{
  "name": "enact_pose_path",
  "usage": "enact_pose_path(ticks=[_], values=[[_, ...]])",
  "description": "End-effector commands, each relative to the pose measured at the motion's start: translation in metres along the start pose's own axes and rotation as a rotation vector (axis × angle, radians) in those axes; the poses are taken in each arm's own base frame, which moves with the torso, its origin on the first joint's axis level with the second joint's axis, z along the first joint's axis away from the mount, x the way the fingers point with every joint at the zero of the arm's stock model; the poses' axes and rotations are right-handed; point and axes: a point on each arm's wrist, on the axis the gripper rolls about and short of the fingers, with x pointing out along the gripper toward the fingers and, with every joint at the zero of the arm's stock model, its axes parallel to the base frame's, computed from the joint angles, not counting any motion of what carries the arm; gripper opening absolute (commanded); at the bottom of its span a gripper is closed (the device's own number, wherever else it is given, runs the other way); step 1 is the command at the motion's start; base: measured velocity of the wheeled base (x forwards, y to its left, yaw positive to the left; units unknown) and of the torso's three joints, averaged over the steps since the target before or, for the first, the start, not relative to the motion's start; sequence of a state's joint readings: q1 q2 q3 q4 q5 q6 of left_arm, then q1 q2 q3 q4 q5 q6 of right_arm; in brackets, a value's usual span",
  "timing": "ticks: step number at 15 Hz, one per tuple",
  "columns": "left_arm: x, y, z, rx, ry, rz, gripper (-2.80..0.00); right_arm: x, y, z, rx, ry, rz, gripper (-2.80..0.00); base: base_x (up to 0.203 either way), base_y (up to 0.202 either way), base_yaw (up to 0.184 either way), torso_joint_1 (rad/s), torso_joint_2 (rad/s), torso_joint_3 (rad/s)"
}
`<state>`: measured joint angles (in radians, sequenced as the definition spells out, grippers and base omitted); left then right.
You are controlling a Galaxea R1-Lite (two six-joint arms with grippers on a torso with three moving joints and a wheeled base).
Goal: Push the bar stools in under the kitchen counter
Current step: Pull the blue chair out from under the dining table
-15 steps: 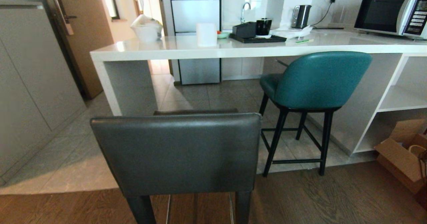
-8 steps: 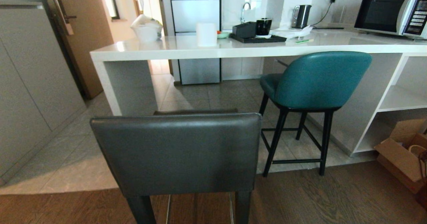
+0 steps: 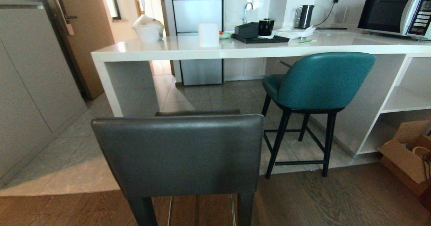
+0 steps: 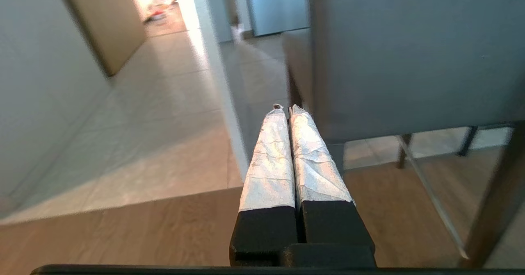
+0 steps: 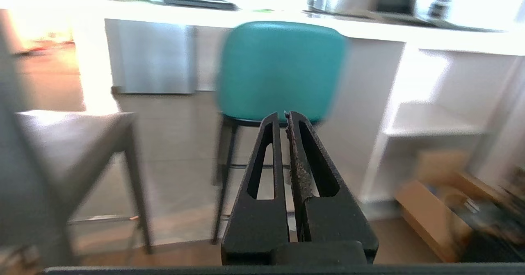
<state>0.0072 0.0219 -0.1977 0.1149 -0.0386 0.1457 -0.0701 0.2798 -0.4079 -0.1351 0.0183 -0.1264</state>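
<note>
The grey square-backed bar stool [image 3: 178, 155] stands closest to me, out from the kitchen counter [image 3: 235, 49] on the wood floor. The teal bar stool [image 3: 323, 79] stands farther right, its seat partly under the white slab. Neither gripper appears in the head view. In the left wrist view my left gripper [image 4: 286, 107] is shut and empty, low beside the left edge of the grey stool's back [image 4: 410, 53]. In the right wrist view my right gripper [image 5: 283, 114] is shut and empty, pointing at the teal stool's back [image 5: 283, 70] from a distance, with the grey stool's seat [image 5: 69, 131] to one side.
On the counter are a microwave [image 3: 394, 10], a kettle [image 3: 304, 16], a black tray [image 3: 259, 39] and a white roll [image 3: 208, 34]. White open shelving [image 3: 404, 101] and a cardboard box [image 3: 404, 155] are at the right. Grey cabinets [image 3: 30, 84] line the left.
</note>
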Motion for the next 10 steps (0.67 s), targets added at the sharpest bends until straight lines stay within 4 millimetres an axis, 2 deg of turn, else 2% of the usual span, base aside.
enact_pose_path(ticks=[1, 3, 6, 8, 10], values=[[0.0, 0.0, -0.001, -0.002, 0.005, -0.005, -2.8, -0.004, -0.004, 0.009, 0.014, -0.023, 0.064, -2.8, 0.0, 0.0, 0.0, 0.0, 0.0, 0.0], [0.001, -0.001, -0.004, -0.023, 0.014, -0.004, -2.8, -0.02, -0.006, 0.002, 0.014, -0.004, 0.058, -2.8, 0.0, 0.0, 0.0, 0.0, 0.0, 0.0], [0.002, -0.001, -0.005, -0.028, 0.018, 0.0, -2.8, -0.049, -0.002, -0.029, -0.041, -0.027, 0.007, -2.8, 0.0, 0.0, 0.0, 0.0, 0.0, 0.0], [0.001, -0.001, -0.004, -0.027, 0.015, -0.003, -2.8, -0.043, 0.001, -0.056, -0.052, 0.062, -0.048, -2.8, 0.0, 0.0, 0.0, 0.0, 0.0, 0.0], [0.003, -0.002, -0.01, -0.026, 0.034, -0.013, -2.8, -0.035, 0.006, -0.088, -0.063, 0.15, -0.031, -2.8, 0.0, 0.0, 0.0, 0.0, 0.0, 0.0]])
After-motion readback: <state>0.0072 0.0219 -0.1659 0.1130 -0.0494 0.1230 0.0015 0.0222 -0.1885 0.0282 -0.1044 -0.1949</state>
